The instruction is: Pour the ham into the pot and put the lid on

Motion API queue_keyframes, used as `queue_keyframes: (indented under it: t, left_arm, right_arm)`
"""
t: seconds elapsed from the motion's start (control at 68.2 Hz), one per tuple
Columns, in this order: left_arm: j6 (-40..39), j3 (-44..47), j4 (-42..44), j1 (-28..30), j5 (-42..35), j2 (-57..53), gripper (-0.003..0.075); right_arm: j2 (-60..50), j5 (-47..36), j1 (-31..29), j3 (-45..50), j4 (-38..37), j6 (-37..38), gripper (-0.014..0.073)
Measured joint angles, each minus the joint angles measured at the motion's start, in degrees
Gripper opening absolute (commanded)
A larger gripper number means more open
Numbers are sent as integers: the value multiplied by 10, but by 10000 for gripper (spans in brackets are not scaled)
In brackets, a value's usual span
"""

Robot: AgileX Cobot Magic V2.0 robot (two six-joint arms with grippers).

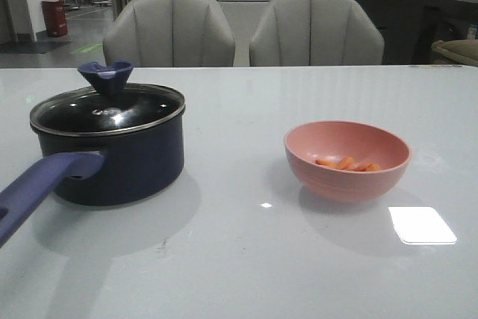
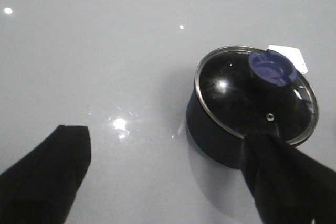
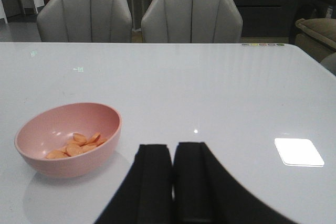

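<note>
Pot (image 1: pixel 119 158): dark blue, standing upright on the left side of the table (image 1: pixel 246 259) in the front view; its long handle (image 1: pixel 37 188) runs toward the camera and to the left.
Lid (image 1: pixel 108 110): glass with a metal rim, seated on the pot and closing it; the blue knob (image 1: pixel 105 76) sits on top. The left wrist view shows the lid (image 2: pixel 257 95) flat on the rim, with a small vent hole near its edge.
Bowl (image 1: pixel 347 160): pink, upright on the right side of the table, well apart from the pot.
Ham (image 1: pixel 347 163): a few orange pieces lying in the bottom of the bowl; the right wrist view shows them (image 3: pixel 76 145) gathered toward one side of the bowl's floor.
Left gripper (image 2: pixel 168 182): fingers spread wide, holding nothing; one dark finger (image 2: pixel 286 179) overlaps the pot's near edge in the left wrist view, the other is off to the side over bare table. It does not touch the pot.
Right gripper (image 3: pixel 173 182): fingers pressed together, nothing between them, above bare table beside the bowl and apart from it.
Background: two grey chairs (image 1: pixel 246 31) stand behind the table's far edge.
</note>
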Motion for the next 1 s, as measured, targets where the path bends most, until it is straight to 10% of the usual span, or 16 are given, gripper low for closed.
queue_keyframes:
  t: [0.997]
  left_arm:
    - [-83,-494,71,-200,201,580,637]
  right_arm:
    - [0,0,0,0,0,0,162]
